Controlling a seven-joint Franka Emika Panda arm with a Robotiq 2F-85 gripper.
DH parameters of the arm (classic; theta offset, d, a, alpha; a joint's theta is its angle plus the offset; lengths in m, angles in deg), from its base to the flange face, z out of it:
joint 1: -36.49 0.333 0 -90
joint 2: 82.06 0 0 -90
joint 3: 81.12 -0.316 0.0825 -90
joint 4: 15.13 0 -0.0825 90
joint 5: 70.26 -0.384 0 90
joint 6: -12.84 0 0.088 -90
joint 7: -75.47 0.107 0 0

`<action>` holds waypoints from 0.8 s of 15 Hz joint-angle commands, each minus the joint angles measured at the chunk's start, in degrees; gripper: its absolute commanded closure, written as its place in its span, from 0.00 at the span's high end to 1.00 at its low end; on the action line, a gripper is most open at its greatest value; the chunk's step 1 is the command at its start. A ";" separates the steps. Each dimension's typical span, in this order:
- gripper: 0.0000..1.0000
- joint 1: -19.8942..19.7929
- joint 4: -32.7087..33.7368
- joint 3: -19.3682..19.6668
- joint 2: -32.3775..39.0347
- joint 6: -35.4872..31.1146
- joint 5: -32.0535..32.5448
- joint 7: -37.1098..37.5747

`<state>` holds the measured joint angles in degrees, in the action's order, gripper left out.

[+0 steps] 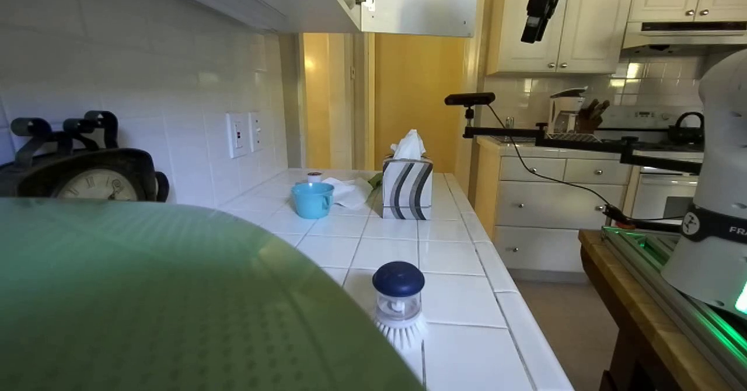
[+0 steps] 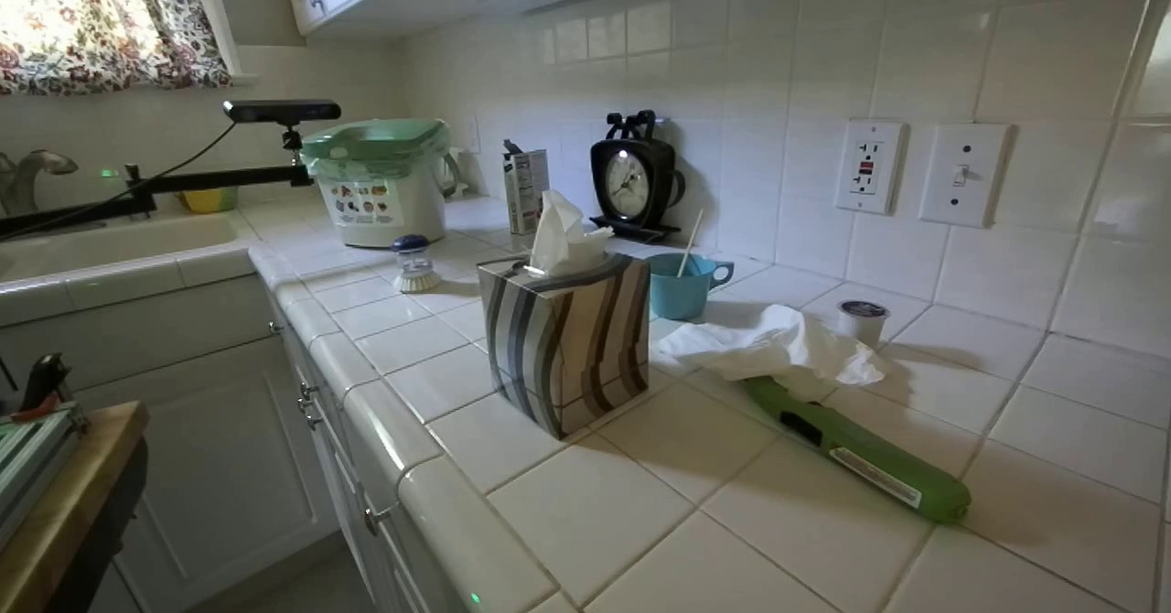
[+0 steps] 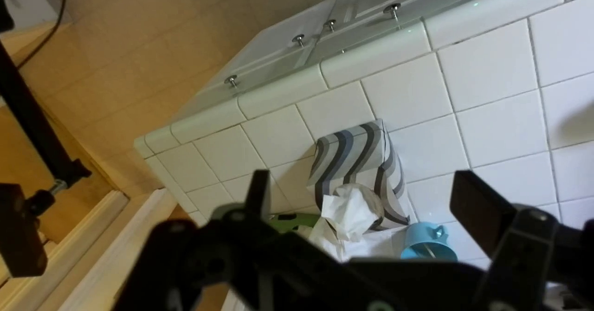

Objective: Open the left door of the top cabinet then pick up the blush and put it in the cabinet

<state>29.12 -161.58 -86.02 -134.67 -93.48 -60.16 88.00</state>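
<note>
Wrist view: the black, blocky-fingered gripper [image 3: 363,184] gapes wide and empty. In an exterior view, the navy-domed, white-bristled brush [image 1: 399,303] stands on glossy white tile [image 1: 461,353], six o'clock from the striped tissue box [image 1: 407,189].

Top cabinet [image 1: 306,6] partly off-frame.

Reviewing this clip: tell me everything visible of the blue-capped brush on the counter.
The brush has a smooth dark blue domed cap, a clear, plastic-looking middle and white bristles flaring at the bottom. It stands upright in both exterior views, bristles down, on the white tiled counter, between the tissue box and the green-lidded tub. Only the counter seems to touch it.
</note>
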 commanded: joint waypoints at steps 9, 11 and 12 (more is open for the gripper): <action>1.00 6.52 5.98 15.19 8.77 -16.20 -9.41 -18.02; 1.00 7.57 9.30 16.78 11.34 -16.95 -11.09 -20.74; 1.00 8.14 11.16 17.53 12.74 -17.30 -11.96 -22.19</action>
<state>35.16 -155.42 -70.91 -126.17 -110.91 -68.70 71.06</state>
